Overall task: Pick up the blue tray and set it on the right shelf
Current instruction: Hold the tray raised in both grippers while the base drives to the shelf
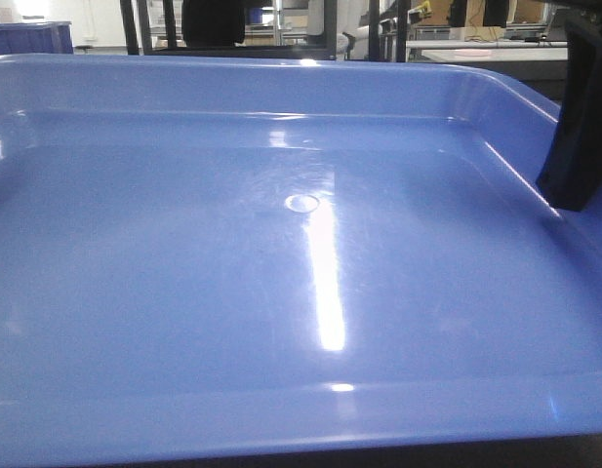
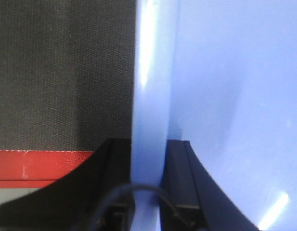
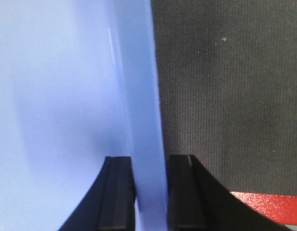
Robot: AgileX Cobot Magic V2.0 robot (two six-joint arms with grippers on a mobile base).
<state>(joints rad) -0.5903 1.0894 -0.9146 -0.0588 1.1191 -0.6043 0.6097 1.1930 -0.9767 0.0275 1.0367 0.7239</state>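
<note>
The left gripper (image 2: 148, 144) and right gripper (image 3: 149, 159) are clamped on opposite rims of the blue tray (image 1: 232, 88), dark tabletop (image 2: 61, 72) seen beyond at 9 and 3 o'clock, perhaps just beneath. Glossy rims could be lost through uneven arm travel.

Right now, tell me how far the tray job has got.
Done: the grasp. The left gripper and the right gripper are each shut on a side rim of the blue tray. In hand: the tray is held by both arms, with the dark tabletop beyond its rims; I cannot tell whether it has lifted clear. Left: carrying it to the right shelf and setting it down; no view shows that shelf clearly.
</note>
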